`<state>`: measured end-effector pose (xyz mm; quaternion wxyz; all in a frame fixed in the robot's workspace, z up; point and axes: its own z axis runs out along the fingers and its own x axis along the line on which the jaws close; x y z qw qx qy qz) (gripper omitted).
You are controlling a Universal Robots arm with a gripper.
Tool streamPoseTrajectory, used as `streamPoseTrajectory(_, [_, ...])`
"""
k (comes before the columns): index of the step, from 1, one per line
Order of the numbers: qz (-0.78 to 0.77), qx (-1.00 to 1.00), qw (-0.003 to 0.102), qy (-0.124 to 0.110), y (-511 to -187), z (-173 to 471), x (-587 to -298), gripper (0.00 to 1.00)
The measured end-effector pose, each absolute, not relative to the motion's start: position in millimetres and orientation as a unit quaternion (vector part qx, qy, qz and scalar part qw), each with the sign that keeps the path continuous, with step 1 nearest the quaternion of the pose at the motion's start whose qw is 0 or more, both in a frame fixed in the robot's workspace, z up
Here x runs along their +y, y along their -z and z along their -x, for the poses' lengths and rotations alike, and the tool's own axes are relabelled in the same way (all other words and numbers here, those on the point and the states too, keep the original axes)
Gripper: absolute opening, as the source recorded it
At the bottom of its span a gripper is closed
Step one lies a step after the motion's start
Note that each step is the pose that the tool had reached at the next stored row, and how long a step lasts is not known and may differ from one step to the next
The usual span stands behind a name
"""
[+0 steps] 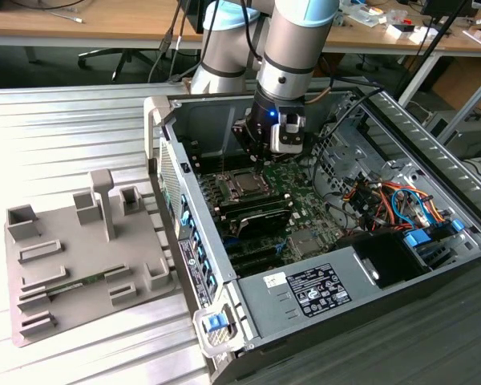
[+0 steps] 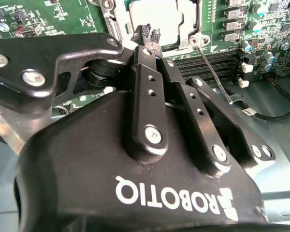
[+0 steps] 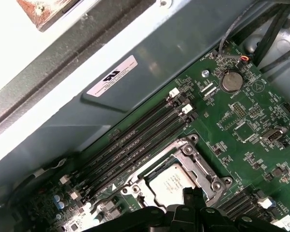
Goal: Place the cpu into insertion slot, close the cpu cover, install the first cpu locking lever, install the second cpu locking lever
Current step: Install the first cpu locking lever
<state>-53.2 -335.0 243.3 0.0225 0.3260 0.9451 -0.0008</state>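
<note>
Inside the open case (image 1: 305,297) on the worktop (image 1: 64,128), I have the arm reaching straight down onto the board (image 3: 251,125), because the slot (image 1: 242,185) faces upward and can only be approached from above. The cpu (image 3: 170,182) already lies in the slot, its silvery top flat and square to the surround. The cover (image 3: 203,166) appears to be lowered around it, so the chip shows through the cut-out centre. My gripper (image 2: 150,35) is clenched, with its fingertips (image 2: 146,33) pressed together and nothing visible between them. I judge that suits pushing on a thin part better than grasping one. In both wrist views the tips hang at the edge of the cover, very near the chip; I cannot tell whether they touch the metal. A thin lever (image 2: 213,71) runs out from the cover's corner across the memory slots (image 3: 135,145), and I cannot tell whether it is hooked down. The grey fixture (image 1: 80,257) sits well apart, at the exterior view's left.
</note>
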Motion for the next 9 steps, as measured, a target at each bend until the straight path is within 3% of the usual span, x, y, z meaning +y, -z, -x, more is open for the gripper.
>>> streamPoseTrajectory(9, [-0.312, 0.950, 0.023, 0.000, -243.3, 53.2, -335.0, 0.11])
